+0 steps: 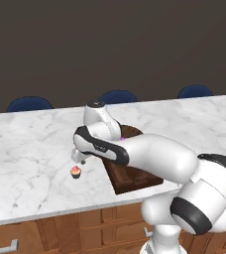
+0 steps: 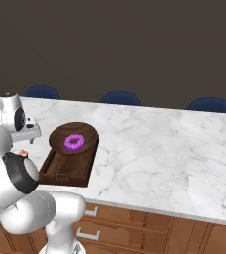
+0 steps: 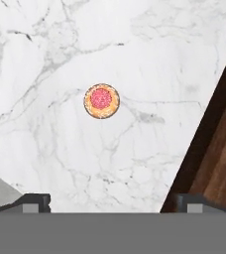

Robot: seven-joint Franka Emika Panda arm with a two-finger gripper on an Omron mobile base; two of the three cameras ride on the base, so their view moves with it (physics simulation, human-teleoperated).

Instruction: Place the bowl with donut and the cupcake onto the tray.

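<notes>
Cupcake [image 3: 101, 100] on marble counter [image 3: 60, 49], no writing legible

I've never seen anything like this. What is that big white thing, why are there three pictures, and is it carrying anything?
The white thing is a robot arm standing at a marble counter. Two pictures come from cameras behind it, one on each side. The third comes from a camera on its hand, looking straight down. On the counter lies a dark wooden tray. A brown bowl with a purple donut sits on the tray's far end. A tiny cupcake stands on the marble beside the tray, not on it. The hand is open above the cupcake and holds nothing.
</notes>
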